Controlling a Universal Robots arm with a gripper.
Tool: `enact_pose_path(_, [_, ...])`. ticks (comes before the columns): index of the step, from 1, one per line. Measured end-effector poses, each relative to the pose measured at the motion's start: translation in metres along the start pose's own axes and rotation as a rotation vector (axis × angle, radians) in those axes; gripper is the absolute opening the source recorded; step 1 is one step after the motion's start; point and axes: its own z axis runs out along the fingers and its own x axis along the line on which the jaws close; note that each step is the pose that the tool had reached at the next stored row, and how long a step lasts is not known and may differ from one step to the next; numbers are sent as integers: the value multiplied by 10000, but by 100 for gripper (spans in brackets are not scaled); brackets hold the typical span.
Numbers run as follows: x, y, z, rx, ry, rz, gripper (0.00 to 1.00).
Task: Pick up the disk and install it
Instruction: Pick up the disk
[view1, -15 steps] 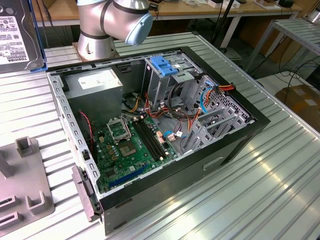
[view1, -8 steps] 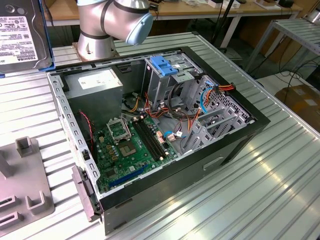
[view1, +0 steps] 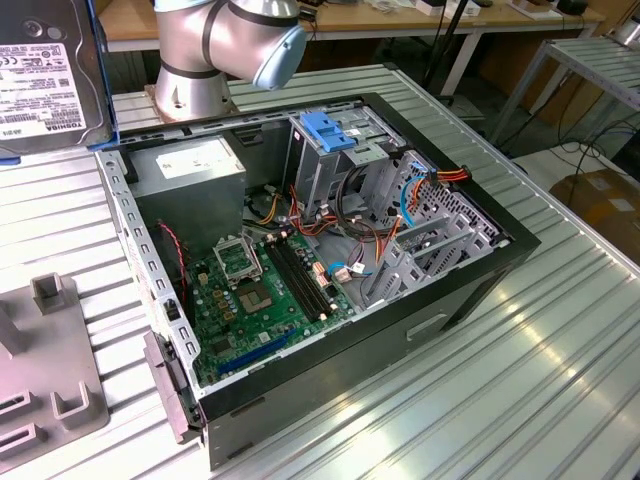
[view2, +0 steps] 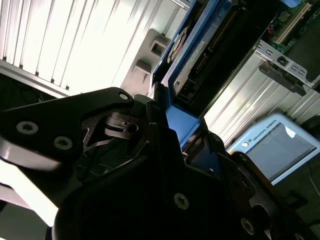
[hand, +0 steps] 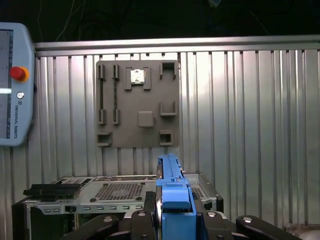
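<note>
The one gripper has its black jaws clamped on the disk, one on either side of its bright blue carrier rail. In the first wrist view the disk is seen edge-on, a single blue strip rising from between the jaws. In the second wrist view the gripper pinches the blue end, and the disk's dark, labelled body stretches away from it.

In the exterior view the disk hangs upright at the view's upper left, label face out, blue rail along one edge. It is lifted off the worktop and outside the computer case.

That case is the only one, lying open on the ribbed metal worktop. Inside are:
- one green motherboard
- one grey power supply box with a white label
- one light-blue latch block atop the drive cage

One grey fixture plate lies on the worktop at the exterior view's left, beside the case, and the first wrist view shows its several raised holders. One teach pendant lies nearby – its screen also shows in the second wrist view. Farther back, the arm's silver base stands behind the case.
</note>
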Motion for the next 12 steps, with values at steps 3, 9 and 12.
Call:
enact_pose_path(3, [27, -80, 13, -1, 1, 0, 37])
enact_pose_path(9, [24, -272, 30, -1, 8, 0, 37])
enact_pose_path(12, [22, -334, 36, 1, 9, -1, 37])
